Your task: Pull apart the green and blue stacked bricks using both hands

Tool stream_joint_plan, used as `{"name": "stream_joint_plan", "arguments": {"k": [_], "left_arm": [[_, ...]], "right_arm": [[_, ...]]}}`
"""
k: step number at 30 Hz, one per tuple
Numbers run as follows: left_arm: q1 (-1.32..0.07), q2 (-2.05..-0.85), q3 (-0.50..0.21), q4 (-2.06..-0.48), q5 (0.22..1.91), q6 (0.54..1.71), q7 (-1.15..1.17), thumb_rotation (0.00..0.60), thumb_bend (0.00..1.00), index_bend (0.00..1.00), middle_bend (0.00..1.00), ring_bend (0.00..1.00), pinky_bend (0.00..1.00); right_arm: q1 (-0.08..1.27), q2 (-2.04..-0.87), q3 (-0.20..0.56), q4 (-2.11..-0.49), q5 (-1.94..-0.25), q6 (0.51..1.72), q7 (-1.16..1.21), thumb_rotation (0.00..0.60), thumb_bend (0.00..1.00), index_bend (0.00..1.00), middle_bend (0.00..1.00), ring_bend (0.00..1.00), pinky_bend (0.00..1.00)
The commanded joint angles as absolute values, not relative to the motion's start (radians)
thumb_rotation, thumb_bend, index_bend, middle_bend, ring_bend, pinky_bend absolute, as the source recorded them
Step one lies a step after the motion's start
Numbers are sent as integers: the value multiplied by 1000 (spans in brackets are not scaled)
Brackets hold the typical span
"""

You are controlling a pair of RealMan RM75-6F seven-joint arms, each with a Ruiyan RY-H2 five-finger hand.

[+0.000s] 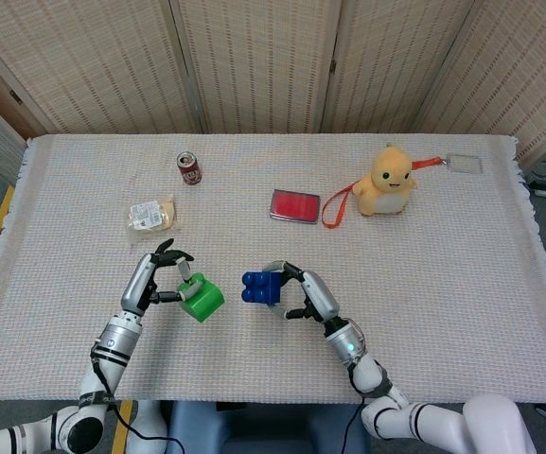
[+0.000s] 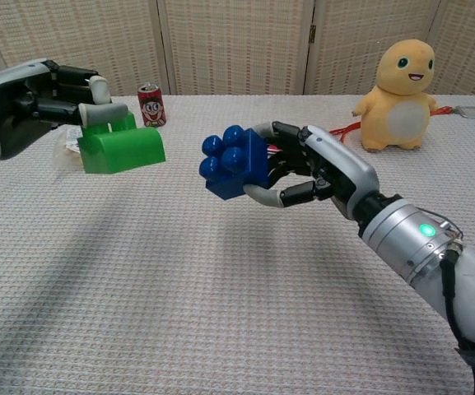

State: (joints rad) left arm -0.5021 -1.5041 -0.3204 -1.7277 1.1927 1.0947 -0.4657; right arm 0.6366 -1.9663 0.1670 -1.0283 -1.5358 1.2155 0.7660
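The green brick [image 1: 201,300] [image 2: 122,151] and the blue brick [image 1: 260,288] [image 2: 235,163] are apart, each held above the table. My left hand [image 1: 157,277] [image 2: 44,100] grips the green brick from its left side. My right hand [image 1: 304,292] [image 2: 315,170] grips the blue brick from its right side, studs facing the chest camera. A clear gap separates the two bricks.
On the woven table cloth [image 1: 443,284] lie a soda can [image 1: 189,167], a wrapped snack packet [image 1: 150,216], a red flat case [image 1: 295,205] and a yellow plush toy [image 1: 387,182] with an orange strap. Folding screens stand behind the table.
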Motion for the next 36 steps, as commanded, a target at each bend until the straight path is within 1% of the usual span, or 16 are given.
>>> {"name": "stream_joint_plan", "arguments": {"k": [1,4,7,12,15,21,29,32,34,35,36], "left_arm": [[-499,-1497,-313,-1690,1199,1101,-449,600,454,686,875,370,0],[-498,-1515,-302,-1622,1200,1107,-444,600,453,687,875,370,0],[-500,-1528,-297,-1564,1185,1085,-466,600,454,686,876,370,0],[-503,-1562,-276,-1483,1209,1079,-486,600,454,686,876,370,0],[-505,-1591,-262,-1434,1239,1089,-502,600,454,687,876,370,0],[-513,-1635,-253,-1350,1272,1086,-568,600,453,687,875,370,0],[-516,-1673,-233,-1242,1302,1059,-685,600,454,686,876,370,0],[-519,-1689,-225,-1210,1319,1057,-719,600,454,683,876,370,0],[-524,-1699,-216,-1185,1333,1049,-746,600,453,661,872,362,0],[-527,-1702,-212,-1176,1342,1047,-758,600,452,635,856,348,0],[-530,-1703,-207,-1167,1354,1047,-769,600,450,605,827,329,0]], "right_arm": [[627,-1872,155,-1116,-1551,1226,628,600,362,634,463,444,414],[623,-1807,160,-1193,-1546,1223,533,600,362,635,463,444,415],[623,-1750,165,-1256,-1530,1201,434,600,362,634,463,444,415],[629,-1695,165,-1298,-1476,1135,271,600,362,635,463,444,415],[630,-1696,156,-1268,-1450,1104,199,600,362,635,463,444,415],[636,-1714,156,-1228,-1414,1068,138,600,363,635,463,445,415],[637,-1730,156,-1213,-1414,1069,152,600,363,635,463,445,415],[637,-1714,155,-1235,-1408,1059,144,600,362,632,440,428,415],[638,-1693,151,-1261,-1404,1040,146,600,363,596,401,396,406],[639,-1680,147,-1275,-1400,1026,146,600,362,544,364,365,386],[641,-1667,144,-1290,-1395,1012,144,600,362,455,313,325,354]]}}
